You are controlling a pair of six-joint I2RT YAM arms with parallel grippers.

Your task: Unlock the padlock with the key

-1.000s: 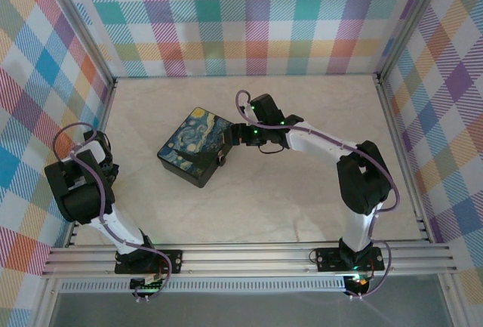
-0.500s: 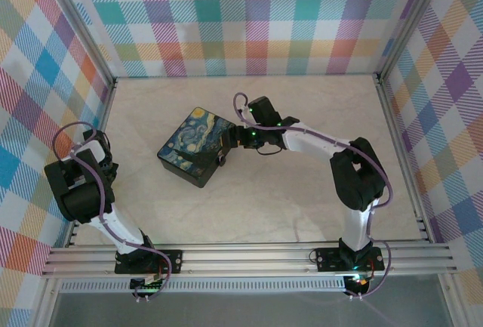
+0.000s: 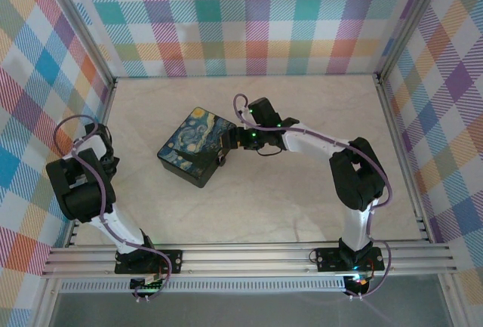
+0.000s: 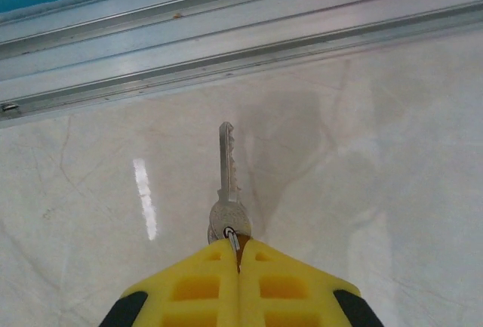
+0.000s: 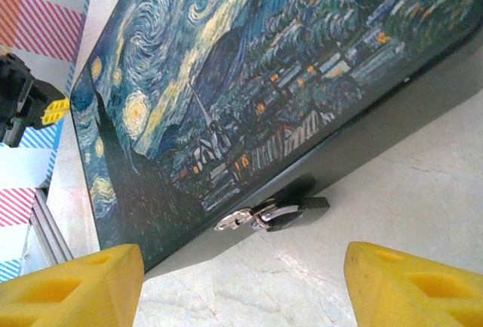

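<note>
- Far left: your left gripper (image 4: 239, 255) is clenched on the small ring and brown tag at the head of the key (image 4: 226, 180). The yellow pads (image 4: 204, 289) are pressed together and the toothed blade points straight ahead toward the aluminium rail (image 4: 226, 32). Gripped by the ring and tag like this, the blade looks free to enter a keyhole.
- The left wrist view gives you that grip. The overhead view gives the placing instead: the left gripper (image 3: 96, 134) sits at the table's (image 3: 302, 198) left edge, well apart from the lock.
- Middle: the starry-painted box (image 3: 195, 148) lies skewed on the table. The padlock (image 3: 221, 160) is at its front wall, on the side facing the right arm, and from above it is a mere dark speck.
- Right: your right gripper (image 3: 235, 140) is just beside that wall, jaws spread wide and grasping nothing. It is probably poised to steady the lock for the key.
- The right wrist view fills in the detail. Between the open fingers of the right gripper (image 5: 245, 274), the padlock (image 5: 290, 210) hangs tilted from a silvery hasp (image 5: 240, 220), low against the box wall.
</note>
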